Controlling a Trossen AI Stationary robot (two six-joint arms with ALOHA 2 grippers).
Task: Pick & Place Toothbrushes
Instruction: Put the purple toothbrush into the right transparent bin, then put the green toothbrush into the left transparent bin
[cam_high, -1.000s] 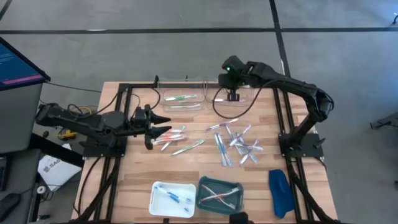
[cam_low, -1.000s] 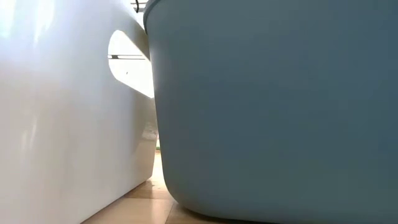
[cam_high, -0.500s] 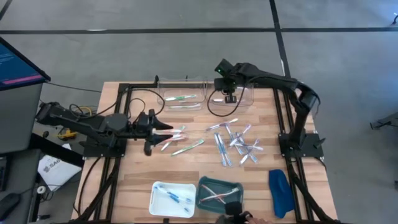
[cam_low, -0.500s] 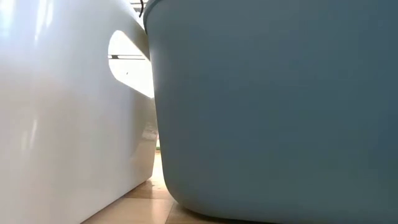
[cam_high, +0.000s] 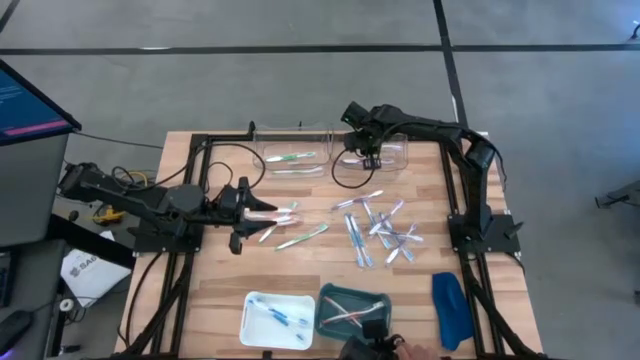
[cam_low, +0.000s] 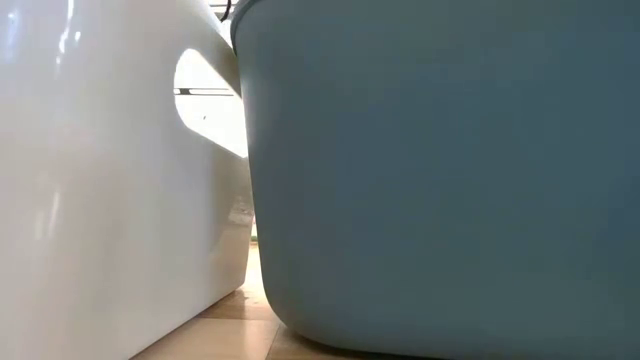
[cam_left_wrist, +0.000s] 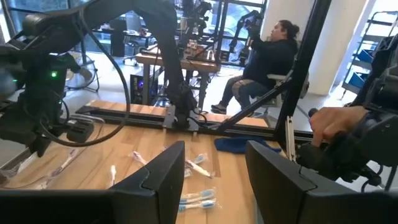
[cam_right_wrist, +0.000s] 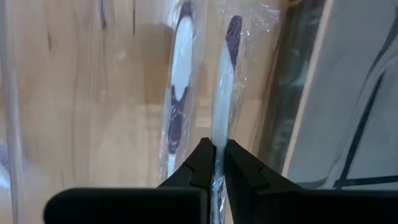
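**Wrapped brush being lowered into far clear bin; left arm poised over loose pile**

- Right gripper (cam_right_wrist: 214, 163) is being held over the right-hand clear bin (cam_high: 395, 152) at the table's far edge. Its fingers are being kept pinched on a clear-wrapped toothbrush (cam_right_wrist: 222, 99), which is hanging lengthwise from the tips, probably so it drops flat beside the wrapped brush (cam_right_wrist: 179, 93) already lying in the bin.
- Left gripper (cam_high: 262, 208) is being held high over the table's left-centre, jaws parted with nothing between them. It is being pointed level across the table, well above the pink and green brushes (cam_high: 290, 215), judged as waiting for the next pick.
- Blue and silvery brushes (cam_high: 378, 232) are being left scattered mid-table, right of centre.
- Sorting looks to be by kind: a green brush is lying in the left clear bin (cam_high: 290, 158), and others in the white tray (cam_high: 252, 322) and teal tray (cam_high: 325, 310) at the near edge.
- Low view is being blocked by those two trays.
- A dark-blue oblong object (cam_high: 450, 308) is being left alone near right.
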